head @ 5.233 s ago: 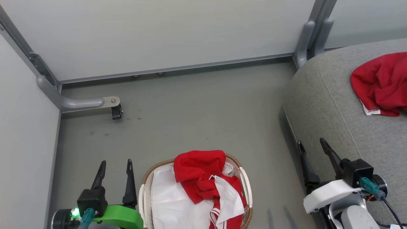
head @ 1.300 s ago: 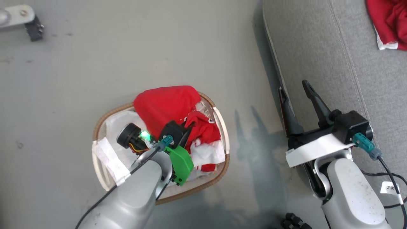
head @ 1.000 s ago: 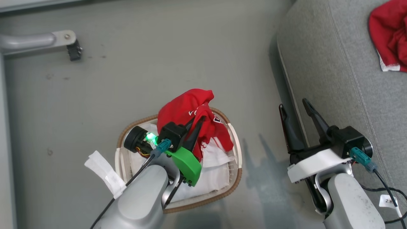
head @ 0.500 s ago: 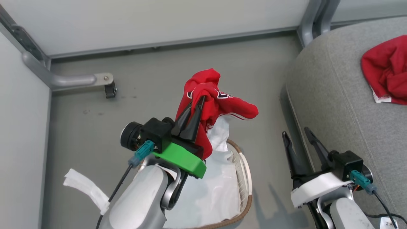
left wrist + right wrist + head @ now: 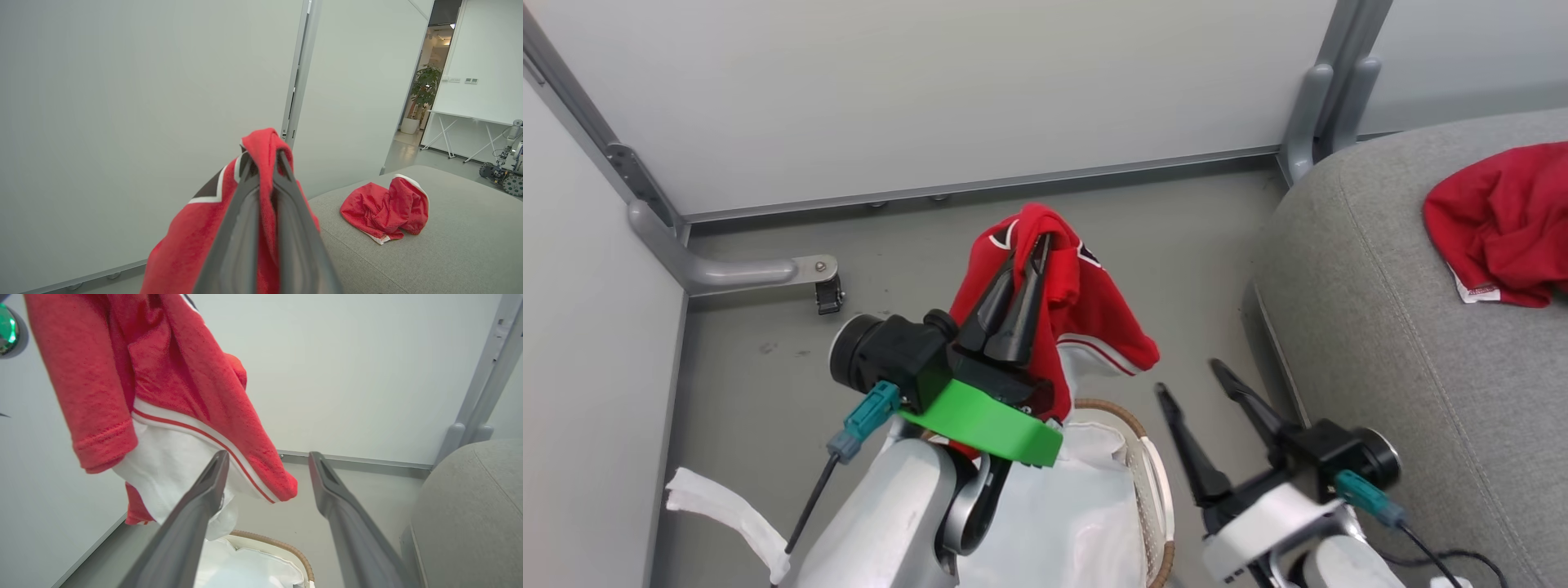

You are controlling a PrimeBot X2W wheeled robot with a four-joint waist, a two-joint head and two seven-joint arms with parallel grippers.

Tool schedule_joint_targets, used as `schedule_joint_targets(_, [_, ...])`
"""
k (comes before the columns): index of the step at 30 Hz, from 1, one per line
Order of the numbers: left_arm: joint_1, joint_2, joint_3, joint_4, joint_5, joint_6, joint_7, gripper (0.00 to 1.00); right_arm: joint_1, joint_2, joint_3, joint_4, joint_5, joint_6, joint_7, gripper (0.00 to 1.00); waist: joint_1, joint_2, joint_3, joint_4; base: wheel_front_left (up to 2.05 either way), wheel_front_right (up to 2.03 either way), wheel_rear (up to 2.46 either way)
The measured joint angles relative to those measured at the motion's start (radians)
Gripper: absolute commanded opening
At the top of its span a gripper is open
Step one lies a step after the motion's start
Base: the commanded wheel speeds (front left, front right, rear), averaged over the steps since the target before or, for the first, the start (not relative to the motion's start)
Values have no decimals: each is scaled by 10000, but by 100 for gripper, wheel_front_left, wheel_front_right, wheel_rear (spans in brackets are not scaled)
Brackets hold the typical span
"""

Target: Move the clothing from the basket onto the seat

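As the count stands, there are two red garments, one basket, one seat and two grippers. The left gripper [image 5: 1029, 249] has its jaws clamped together on a fold of the first red garment [image 5: 1086, 302], which bunches over the jaw tips and drapes down past them on the side toward the right gripper. Its long axis runs roughly vertical. The pinched red end is up at the tips, and the white panel and red-and-white striped trim are at the low end, pointing down toward the basket [image 5: 1156, 482]. The basket sits on the floor [image 5: 915, 245] below those jaws, its white liner [image 5: 1070, 514] showing; whether the garment's lowest part touches the liner I cannot tell. The right gripper [image 5: 1188, 378] holds its jaws spread apart just beside the basket's rim, with the striped hem hanging ahead of its tips. To the right of those jaws lies the grey seat [image 5: 1380, 327]. On it, well apart from both grippers, is the second red garment [image 5: 1494, 220], a crumpled heap with no clear long axis.
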Motion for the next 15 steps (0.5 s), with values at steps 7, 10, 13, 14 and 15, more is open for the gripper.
schedule_joint_targets(7, [58,-2,-454,-426,-140,77,0,0,-1411,-428,1421,-222,-587,0,0,100,0,0,-36,286,0,0,0])
schedule_joint_targets(10, [58,0,-658,-502,-234,128,0,0,-1973,-631,1778,-278,-918,0,0,100,0,0,-38,453,0,0,0])
schedule_joint_targets(13, [58,0,-903,-560,-328,153,0,0,-2233,-617,1908,-201,-1108,0,-2,100,0,0,-44,617,0,0,0])
schedule_joint_targets(14, [58,0,-989,-560,-370,155,2,0,-2302,-594,1946,-111,-1135,0,0,100,0,0,-45,670,0,0,0])
schedule_joint_targets(15, [58,2,-1093,-577,-412,153,2,0,-2348,-569,1979,-15,-1177,0,0,100,0,0,-43,718,0,0,0])
